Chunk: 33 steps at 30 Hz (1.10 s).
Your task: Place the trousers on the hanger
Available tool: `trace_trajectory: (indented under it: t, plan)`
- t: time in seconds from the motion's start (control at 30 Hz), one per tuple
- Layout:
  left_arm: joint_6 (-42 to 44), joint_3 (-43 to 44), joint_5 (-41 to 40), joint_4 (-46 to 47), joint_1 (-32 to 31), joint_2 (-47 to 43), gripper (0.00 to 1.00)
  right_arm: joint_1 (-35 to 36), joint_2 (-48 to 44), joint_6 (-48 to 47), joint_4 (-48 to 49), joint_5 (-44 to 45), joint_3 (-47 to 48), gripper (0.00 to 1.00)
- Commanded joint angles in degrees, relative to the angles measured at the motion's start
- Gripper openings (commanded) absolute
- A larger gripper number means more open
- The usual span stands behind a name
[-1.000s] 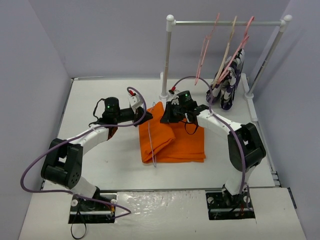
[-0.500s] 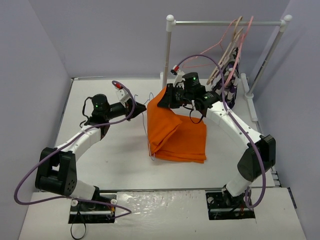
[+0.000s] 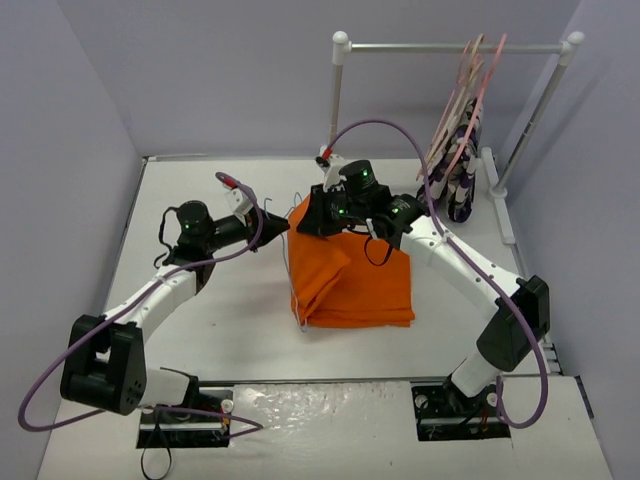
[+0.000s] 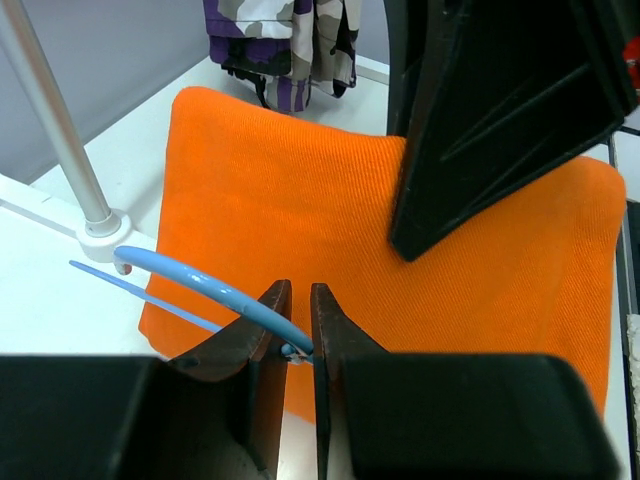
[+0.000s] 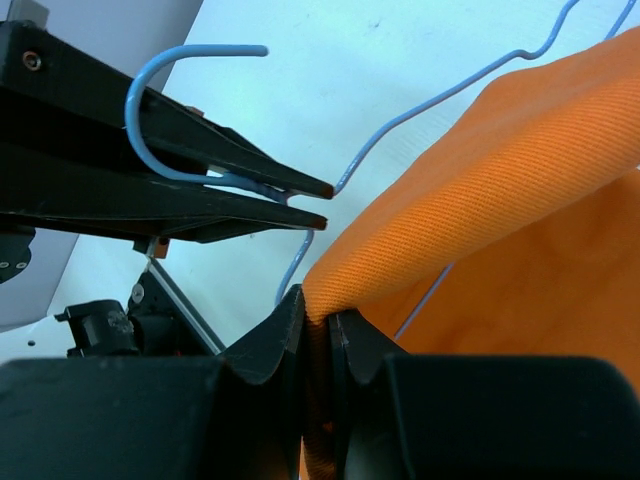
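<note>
The orange trousers lie folded on the table, their left top edge lifted. My right gripper is shut on that folded edge, seen pinched between its jaws. My left gripper is shut on the thin light-blue hanger at the base of its hook, just left of the trousers. The hanger's hook curls above the left fingers. Its wire frame runs down along and under the trousers' left edge, partly hidden by cloth.
A white clothes rack stands at the back right with pink hangers and a purple-white-black patterned garment at its right end. The rack's left post and foot are close behind the hanger hook.
My right gripper has raised the trousers' edge and carried it left. My left gripper drew back left with the hanger. The pink hangers swung toward the rack's right end.
</note>
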Motion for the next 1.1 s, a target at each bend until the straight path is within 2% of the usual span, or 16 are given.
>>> trace_trajectory:
  t: [0.0,0.17,0.43,0.83,1.07]
  plan:
    - [-0.40,-0.35,-0.53,5.01,0.58,-4.07,0.05,0.40,-3.02,-0.20,4.94,2.82,5.97,0.00]
    - [-0.81,-2.13,-2.18,5.28,0.62,-5.66,0.05,0.40,-2.84,-0.25,4.54,3.03,11.33,0.00]
    - [-1.24,-2.55,-3.74,5.01,0.62,-7.56,0.02,0.40,-3.54,-0.43,3.51,4.25,14.89,0.00]
    - [-6.28,-3.64,-12.71,4.39,0.62,-8.61,0.00,0.38,-5.63,-0.76,2.78,5.68,15.69,0.00]
    - [-12.18,-3.54,-23.74,-2.08,-0.54,-13.85,0.00,0.46,-6.66,-0.61,2.63,7.54,15.65,0.00]
